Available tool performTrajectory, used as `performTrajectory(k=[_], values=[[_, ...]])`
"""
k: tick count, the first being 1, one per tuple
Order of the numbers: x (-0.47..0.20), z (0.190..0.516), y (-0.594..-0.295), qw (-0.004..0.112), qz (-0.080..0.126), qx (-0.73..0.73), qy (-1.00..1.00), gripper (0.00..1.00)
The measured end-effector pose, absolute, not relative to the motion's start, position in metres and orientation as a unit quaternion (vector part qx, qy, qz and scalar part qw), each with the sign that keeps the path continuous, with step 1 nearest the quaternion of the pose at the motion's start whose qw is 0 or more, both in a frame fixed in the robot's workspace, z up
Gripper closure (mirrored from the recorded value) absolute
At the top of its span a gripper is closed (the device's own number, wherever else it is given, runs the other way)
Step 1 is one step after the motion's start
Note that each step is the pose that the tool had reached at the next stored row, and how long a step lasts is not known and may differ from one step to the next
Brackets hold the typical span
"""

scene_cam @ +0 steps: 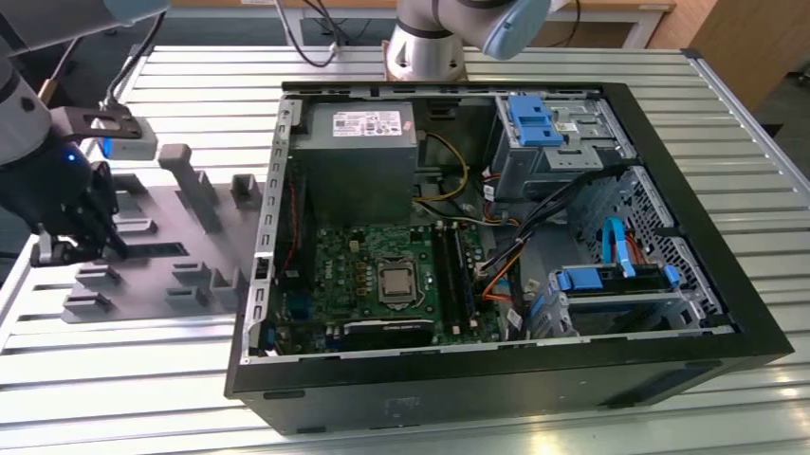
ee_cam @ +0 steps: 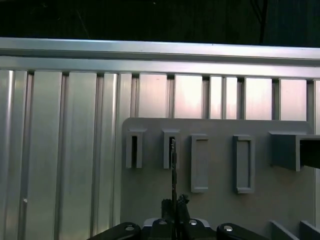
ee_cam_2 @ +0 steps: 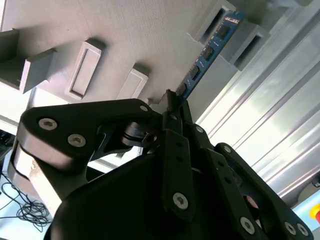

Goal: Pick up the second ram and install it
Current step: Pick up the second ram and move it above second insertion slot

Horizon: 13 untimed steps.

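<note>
gripper (ee_cam_2: 172,102) is clamped tight on the second ram (ee_cam_2: 207,50), its far end at a slot in the gray fixture (ee_cam_2: 100,30).

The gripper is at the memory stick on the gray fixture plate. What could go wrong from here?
1. The black gripper seems to hold the slim blue-green memory stick with black chips by one end; it could tilt or slip.
2. Its far end lies between raised blocks of the gray plastic fixture plate; a skewed pull may catch there.
3. Loose cables lie beside the long black motherboard slots; they could hinder seating.
</note>
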State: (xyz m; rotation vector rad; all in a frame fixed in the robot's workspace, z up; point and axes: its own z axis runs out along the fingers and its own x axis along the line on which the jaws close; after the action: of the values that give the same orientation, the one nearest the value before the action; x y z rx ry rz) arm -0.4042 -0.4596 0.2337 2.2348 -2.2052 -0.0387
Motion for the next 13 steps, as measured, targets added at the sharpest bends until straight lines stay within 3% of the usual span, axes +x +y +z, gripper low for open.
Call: performTrajectory(k=[13], values=[[-0.404,0.276,-0.460,0.001,-0.012,0.712,-0.702,0.86]])
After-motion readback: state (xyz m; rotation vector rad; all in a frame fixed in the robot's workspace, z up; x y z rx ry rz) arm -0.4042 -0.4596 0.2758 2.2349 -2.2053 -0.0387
